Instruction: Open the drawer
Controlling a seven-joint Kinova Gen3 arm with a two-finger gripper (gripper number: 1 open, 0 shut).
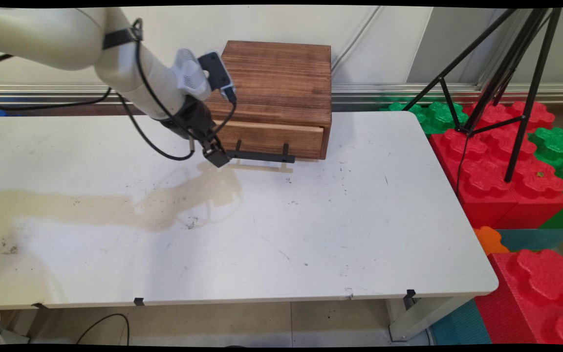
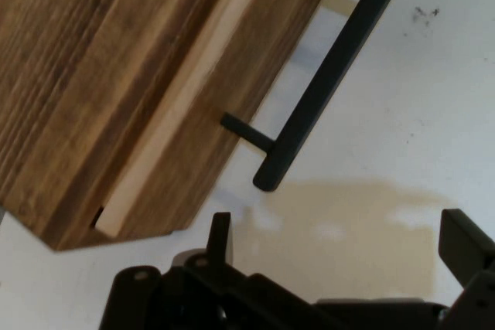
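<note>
A white rectangular table (image 1: 311, 230) with rounded corners, scuffed with small dark marks, stands against a pale wall with a metal rail along its base. To the table's right, large red (image 1: 501, 161), green (image 1: 557, 146) and orange (image 1: 489, 239) interlocking foam blocks are stacked on the floor, and the black legs of a tripod (image 1: 501, 73) rise above them. No readable lettering or labels show in either view.

At the table's far edge sits a dark-stained wooden box (image 1: 281, 83) with a lighter wooden drawer front (image 1: 271, 137). A black metal bar handle (image 1: 262, 155) stands off the drawer on two posts.

The white arm's black two-finger gripper (image 1: 215, 155) hovers low over the table, just beside the handle's left end. In the hand view its fingers (image 2: 464, 241) stand wide apart with only bare tabletop between them; they hold nothing, and the handle's end (image 2: 267, 179) lies just ahead of them, untouched.
</note>
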